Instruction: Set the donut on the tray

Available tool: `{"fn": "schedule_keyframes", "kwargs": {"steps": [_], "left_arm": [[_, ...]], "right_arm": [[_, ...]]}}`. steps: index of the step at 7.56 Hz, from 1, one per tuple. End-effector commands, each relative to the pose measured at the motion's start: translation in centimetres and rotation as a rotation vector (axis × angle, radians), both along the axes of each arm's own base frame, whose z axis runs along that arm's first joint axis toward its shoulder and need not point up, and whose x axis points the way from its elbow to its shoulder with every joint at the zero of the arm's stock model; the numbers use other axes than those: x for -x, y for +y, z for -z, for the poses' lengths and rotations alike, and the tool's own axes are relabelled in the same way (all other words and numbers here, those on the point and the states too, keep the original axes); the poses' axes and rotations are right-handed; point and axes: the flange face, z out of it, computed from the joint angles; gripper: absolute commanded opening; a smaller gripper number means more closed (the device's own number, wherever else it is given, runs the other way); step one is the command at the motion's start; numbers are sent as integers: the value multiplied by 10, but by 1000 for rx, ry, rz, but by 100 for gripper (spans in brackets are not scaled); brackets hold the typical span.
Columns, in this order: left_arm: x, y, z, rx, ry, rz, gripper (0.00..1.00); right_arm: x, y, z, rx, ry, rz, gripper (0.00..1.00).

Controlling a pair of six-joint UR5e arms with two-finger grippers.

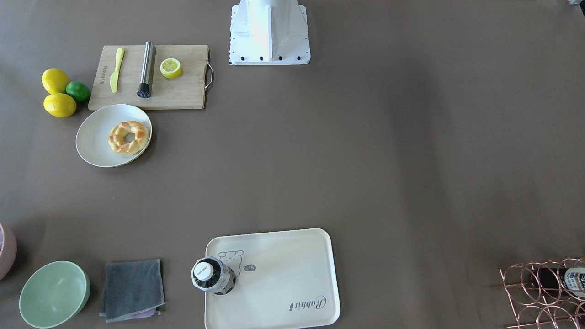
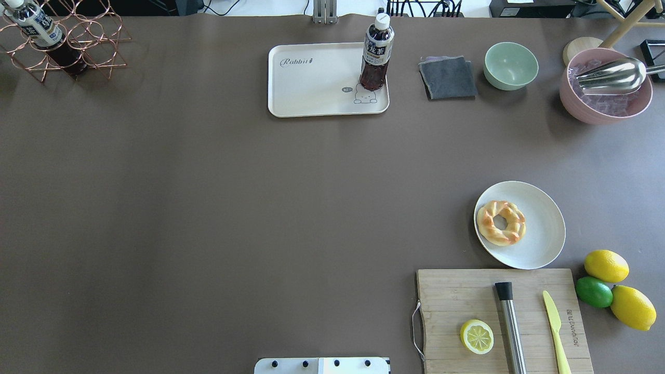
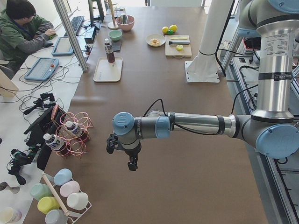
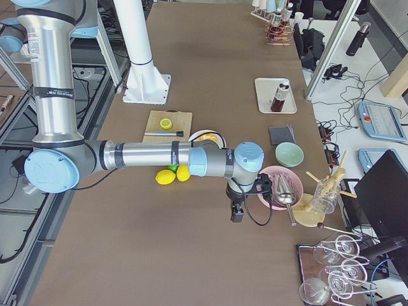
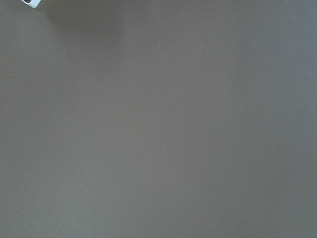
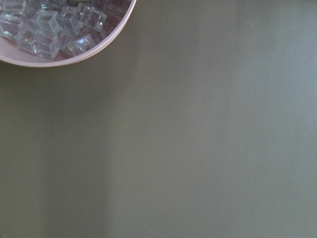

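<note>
The golden braided donut [image 1: 129, 137] lies on a round white plate [image 1: 98, 146] beside the cutting board; it also shows in the overhead view [image 2: 501, 222]. The cream tray [image 1: 283, 283] with the bear drawing and "Rabbit" script sits at the table's far side [image 2: 311, 83], with a dark drink bottle [image 2: 376, 52] standing on its bear corner. My left gripper [image 3: 132, 163] shows only in the exterior left view, far from both. My right gripper [image 4: 236, 213] shows only in the exterior right view, near the pink bowl. I cannot tell whether either is open or shut.
A wooden cutting board [image 2: 467, 296] holds a lemon half-slice [image 2: 477, 336], a metal rod and a yellow knife. Two lemons and a lime [image 2: 594, 291] lie beside it. A green bowl [image 2: 510, 65], grey cloth [image 2: 448, 77], pink ice bowl [image 2: 605, 85] and copper wire rack [image 2: 62, 44] line the far edge.
</note>
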Motion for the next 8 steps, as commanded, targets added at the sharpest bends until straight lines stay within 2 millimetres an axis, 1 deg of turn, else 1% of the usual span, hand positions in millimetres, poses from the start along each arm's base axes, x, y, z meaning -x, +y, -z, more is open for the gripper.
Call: {"fn": "schedule_keyframes", "kwargs": {"steps": [1, 2, 3, 8], "left_arm": [[0, 0, 0, -2, -2, -1, 99], [0, -1, 5, -12, 0, -1, 99], [0, 1, 8, -17, -2, -1, 99], [-1, -1, 20, -40, -1, -3, 99]], "right_arm": [[1, -1, 1, -1, 0, 0, 100], [0, -1, 1, -1, 0, -1, 100], [0, -1, 2, -4, 0, 0, 100], [0, 0, 2, -2, 0, -1, 100]]}}
